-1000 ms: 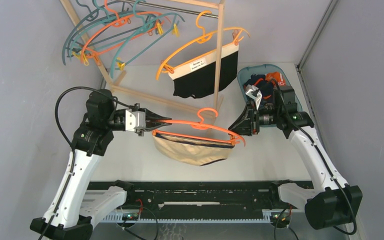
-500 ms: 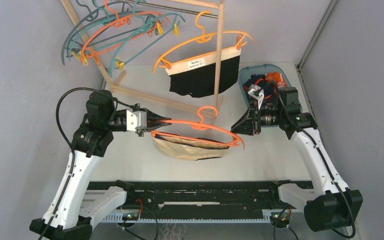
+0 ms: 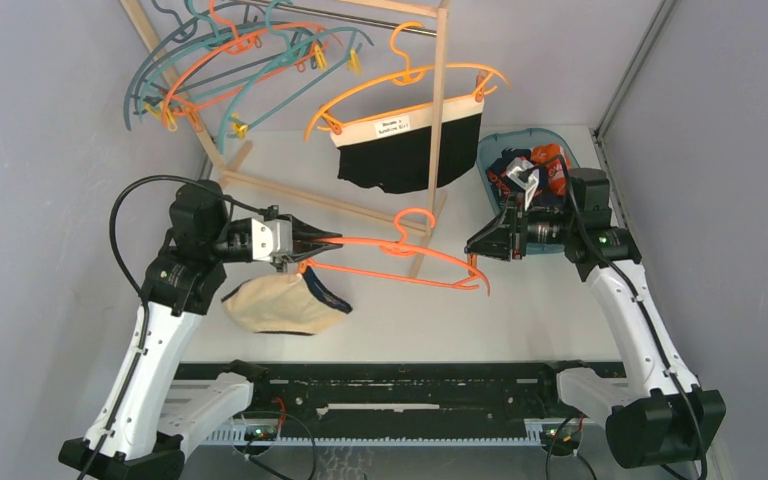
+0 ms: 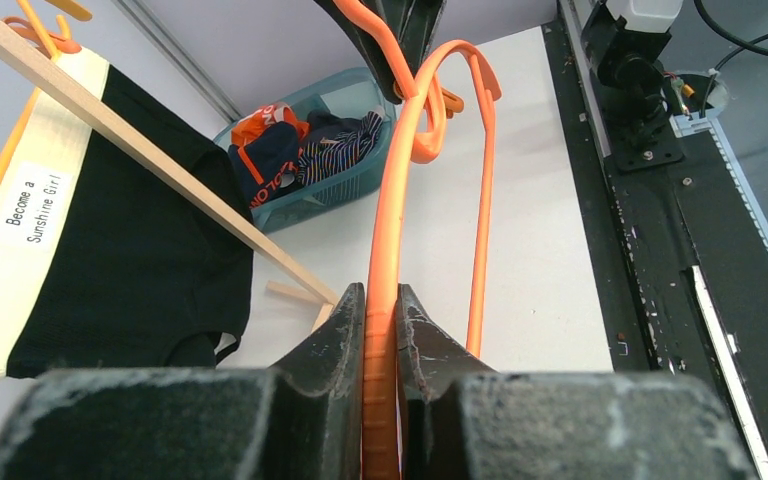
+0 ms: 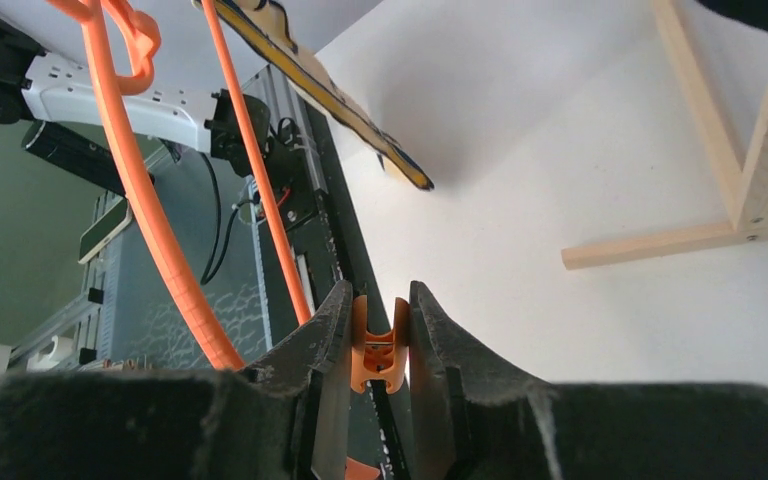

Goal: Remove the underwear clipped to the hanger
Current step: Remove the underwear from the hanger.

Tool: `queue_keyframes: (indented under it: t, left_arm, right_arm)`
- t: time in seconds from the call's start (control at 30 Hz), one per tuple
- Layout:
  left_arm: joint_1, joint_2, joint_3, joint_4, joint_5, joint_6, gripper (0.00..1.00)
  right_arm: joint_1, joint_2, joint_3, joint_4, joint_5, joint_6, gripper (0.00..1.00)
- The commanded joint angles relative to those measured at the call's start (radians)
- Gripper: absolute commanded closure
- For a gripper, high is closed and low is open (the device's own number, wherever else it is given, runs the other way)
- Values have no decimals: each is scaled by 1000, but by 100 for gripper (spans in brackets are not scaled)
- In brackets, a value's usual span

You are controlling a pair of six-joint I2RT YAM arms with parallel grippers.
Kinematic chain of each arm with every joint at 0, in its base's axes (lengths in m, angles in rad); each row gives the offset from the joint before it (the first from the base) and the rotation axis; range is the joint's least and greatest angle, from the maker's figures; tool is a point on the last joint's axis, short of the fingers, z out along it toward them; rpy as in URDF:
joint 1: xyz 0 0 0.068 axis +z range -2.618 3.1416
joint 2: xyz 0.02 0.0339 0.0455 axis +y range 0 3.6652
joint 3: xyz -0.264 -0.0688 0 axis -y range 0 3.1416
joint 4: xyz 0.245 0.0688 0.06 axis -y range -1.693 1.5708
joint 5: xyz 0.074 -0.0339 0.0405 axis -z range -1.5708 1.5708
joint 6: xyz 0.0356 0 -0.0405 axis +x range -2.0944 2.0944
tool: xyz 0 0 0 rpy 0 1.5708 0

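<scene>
My left gripper point(image 3: 310, 243) point(image 4: 380, 295) is shut on the left end of an orange hanger point(image 3: 360, 241) point(image 4: 390, 200) point(image 5: 150, 200) held level above the table. My right gripper point(image 3: 473, 250) point(image 5: 378, 300) is shut on the orange clip point(image 5: 380, 350) at the hanger's right end, squeezing it. The plain beige underwear point(image 3: 275, 305) hangs in a bunch from the hanger's left end, just below my left gripper, free of the right clip. A black underwear with a white labelled waistband point(image 3: 405, 150) point(image 4: 110, 260) stays clipped to another orange hanger on the rack.
A wooden rack point(image 3: 440, 90) stands at the back, with several bare teal and orange hangers point(image 3: 230, 60) on its rail. A teal basket point(image 3: 525, 132) point(image 4: 330, 190) holding navy and orange underwear sits at the back right, behind my right arm.
The beige underwear came off the right-hand clip and swung down to the left; it now dangles from the left end only. My right gripper drew slightly right with the clip.
</scene>
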Motion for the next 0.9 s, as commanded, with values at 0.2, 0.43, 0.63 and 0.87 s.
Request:
queue_keyframes:
  t: [0.2, 0.43, 0.63, 0.87]
  left_arm:
    - [0, -10, 13, 46, -22, 22, 100]
    - [-3, -16, 21, 19, -48, 91, 100]
    - [-6, -22, 30, 6, -60, 134, 100]
    - [-7, -33, 31, 6, -73, 163, 100]
  right_arm:
    - [38, 10, 42, 48, -25, 50, 100]
    - [67, 21, -3, 123, -53, 132, 100]
    - [81, 31, -26, 130, -46, 135, 100]
    - [92, 46, -46, 148, -56, 143, 100]
